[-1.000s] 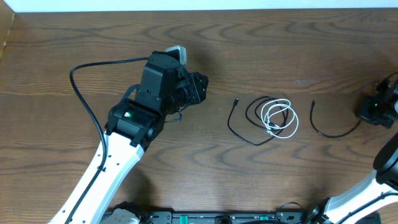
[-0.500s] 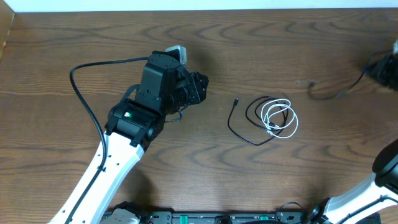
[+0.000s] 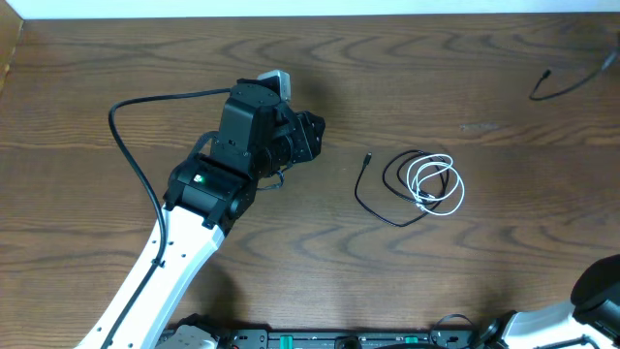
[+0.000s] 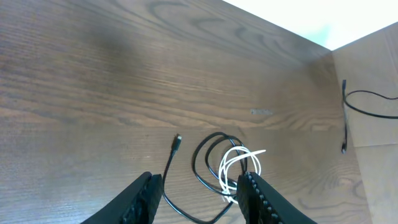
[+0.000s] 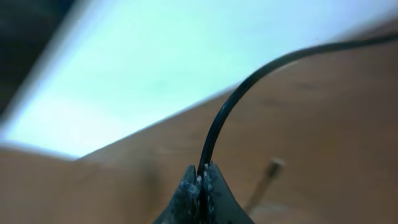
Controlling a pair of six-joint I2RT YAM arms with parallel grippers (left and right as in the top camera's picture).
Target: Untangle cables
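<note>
1. Right of my left pincer (image 3: 308,139), seen from overhead, the black-and-white tangle (image 3: 424,184) lies apart on the table; the lone black cable (image 3: 567,86) is far beyond it.
2. Left wrist: my left pincer (image 4: 199,196) stands half-open and empty, with the black-and-white tangle (image 4: 236,163) just ahead.
3. Right wrist: my right pincer (image 5: 200,182) is clamped on the lone black cable (image 5: 249,84).
</note>
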